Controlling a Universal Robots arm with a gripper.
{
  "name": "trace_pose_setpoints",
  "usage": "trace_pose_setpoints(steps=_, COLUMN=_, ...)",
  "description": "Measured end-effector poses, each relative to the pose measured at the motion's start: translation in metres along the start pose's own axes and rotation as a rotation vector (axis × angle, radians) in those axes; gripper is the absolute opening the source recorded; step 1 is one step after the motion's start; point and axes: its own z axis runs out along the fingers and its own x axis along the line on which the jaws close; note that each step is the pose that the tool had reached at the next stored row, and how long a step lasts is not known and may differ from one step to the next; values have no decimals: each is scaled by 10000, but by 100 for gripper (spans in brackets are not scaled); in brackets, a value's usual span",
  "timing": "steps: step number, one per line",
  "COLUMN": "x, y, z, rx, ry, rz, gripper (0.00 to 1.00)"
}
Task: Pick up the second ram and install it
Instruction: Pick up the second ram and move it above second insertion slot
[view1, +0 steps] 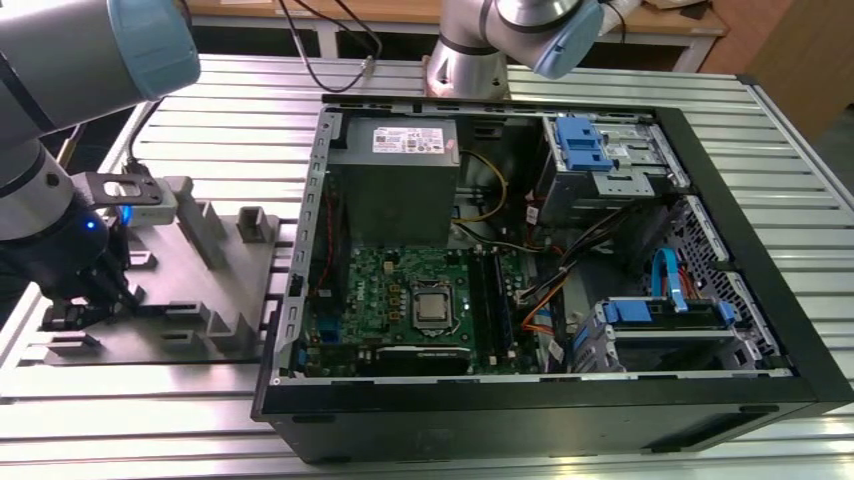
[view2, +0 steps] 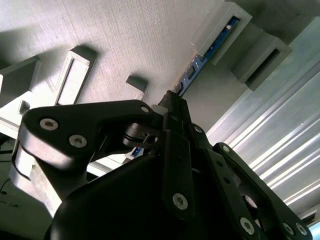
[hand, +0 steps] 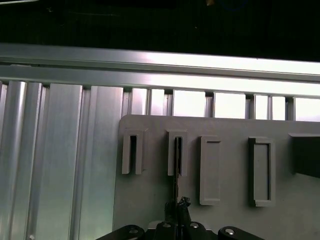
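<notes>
One slatted aluminium table (view1: 240, 100) carries everything. On it lies one open black computer case (view1: 534, 400), and towards the exterior view's left of the case is one flat grey fixture plate (view1: 160, 282). One grey-and-blue robot arm (view1: 54, 70) reaches down over that plate.

Inside the case there is one grey power supply (view1: 400, 180) and one green motherboard (view1: 387, 300). There are also two drive cages with blue tabs, one far from the camera (view1: 587, 145) and one near it (view1: 667, 305).

In the first wrist view the plate carries a row of four grey slotted blocks (hand: 132, 152). A fifth, darker block (hand: 305, 155) is cut off by the picture's edge. The slots of three of the grey blocks hold nothing.

The one black gripper (view1: 87, 300) sits low over the plate in the exterior view. Both wrist views show its tip (hand: 177, 206) close up.

The second ram (view2: 200, 62) stands on edge in the plate's blocks. In the second wrist view it is a single blue stick with dark chips, and its far end sits in a grey block (view2: 235, 15). In the first wrist view it is a thin dark line (hand: 175, 180) running from the second block (hand: 183, 150) to the fingers. The two black fingers (view2: 175, 145) are drawn together on the near end of the stick, pinching its thin edge between them.
</notes>
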Motion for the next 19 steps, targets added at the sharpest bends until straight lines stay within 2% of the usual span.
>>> trace_pose_setpoints(steps=19, x=0, y=0, z=-5, rx=6, ry=-4, rz=-1, gripper=9)
